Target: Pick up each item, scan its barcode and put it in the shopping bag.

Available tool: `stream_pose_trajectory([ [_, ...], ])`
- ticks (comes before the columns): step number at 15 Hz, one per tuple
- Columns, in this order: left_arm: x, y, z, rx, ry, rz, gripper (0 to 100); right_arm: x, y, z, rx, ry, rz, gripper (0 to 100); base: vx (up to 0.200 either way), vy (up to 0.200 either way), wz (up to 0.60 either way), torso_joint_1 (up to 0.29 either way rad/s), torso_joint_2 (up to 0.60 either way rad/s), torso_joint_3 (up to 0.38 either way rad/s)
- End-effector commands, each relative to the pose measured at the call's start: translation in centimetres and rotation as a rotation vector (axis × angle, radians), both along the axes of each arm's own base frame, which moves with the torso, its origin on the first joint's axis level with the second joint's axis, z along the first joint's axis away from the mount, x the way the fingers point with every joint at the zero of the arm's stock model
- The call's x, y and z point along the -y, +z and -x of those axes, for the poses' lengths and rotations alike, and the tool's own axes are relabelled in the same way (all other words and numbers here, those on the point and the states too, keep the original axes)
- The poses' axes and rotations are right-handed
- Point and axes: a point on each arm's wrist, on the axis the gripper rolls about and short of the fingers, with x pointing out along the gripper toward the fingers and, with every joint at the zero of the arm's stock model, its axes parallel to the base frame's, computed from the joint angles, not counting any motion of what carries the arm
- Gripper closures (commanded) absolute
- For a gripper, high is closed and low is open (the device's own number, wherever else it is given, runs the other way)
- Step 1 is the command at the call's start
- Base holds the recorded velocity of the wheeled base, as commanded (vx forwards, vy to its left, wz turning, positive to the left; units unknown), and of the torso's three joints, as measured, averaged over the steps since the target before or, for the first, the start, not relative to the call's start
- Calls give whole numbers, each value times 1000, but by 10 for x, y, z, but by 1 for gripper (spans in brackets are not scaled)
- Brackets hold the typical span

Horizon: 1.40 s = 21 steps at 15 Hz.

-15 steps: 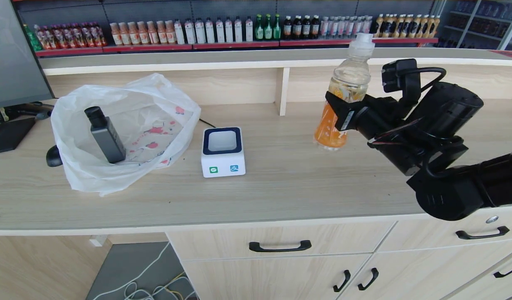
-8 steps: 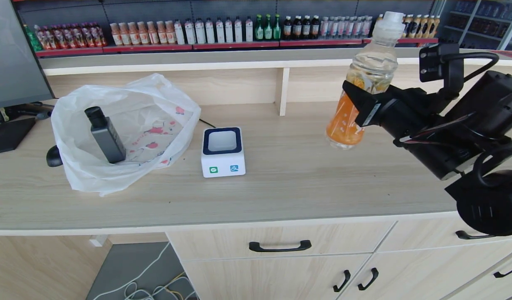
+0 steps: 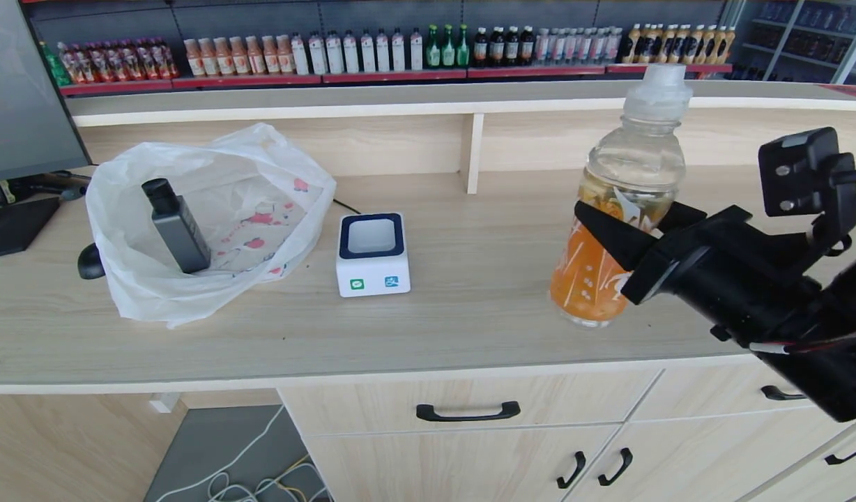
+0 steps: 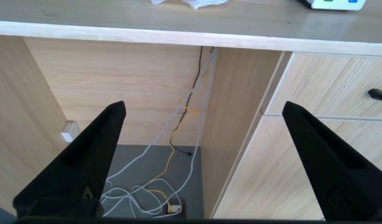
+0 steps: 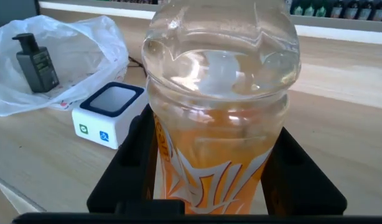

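The left gripper [image 4: 203,109] hangs above the height of the counter [image 3: 470,328] top, out past its front edge, its 2 fingers spread wide with nothing between them. On the counter at the left lies the white shopping bag [image 3: 212,167], open, with 1 dark pump bottle [image 3: 176,226] standing tilted inside. Near the bag, to its right, sits the small white scanner [image 3: 372,254]. Well apart from it, at the right, the right gripper [image 3: 627,219] is clamped around the orange drink bottle [image 3: 588,279], which is upright with its white cap on top.
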Motion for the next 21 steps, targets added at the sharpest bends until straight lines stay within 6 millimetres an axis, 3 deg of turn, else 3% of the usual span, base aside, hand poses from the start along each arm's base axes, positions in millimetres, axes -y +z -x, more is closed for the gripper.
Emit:
stream_pose_trajectory([
  [1, 0, 0, 0, 0, 0, 0, 0, 0, 0, 23, 34, 47, 13, 100, 0, 0, 0, 0, 0, 0],
  [13, 0, 0, 0, 0, 0, 0, 0, -46, -9, 81, 412, 191, 462, 100, 0, 0, 0, 0, 0, 0],
  [18, 0, 0, 0, 0, -1, 0, 0, -45, -5, 86, 626, 103, 588, 100, 0, 0, 0, 0, 0, 0],
  [21, 0, 0, 0, 0, -1, 0, 0, -44, -16, 89, 705, 121, 681, 100, 0, 0, 0, 0, 0, 0],
])
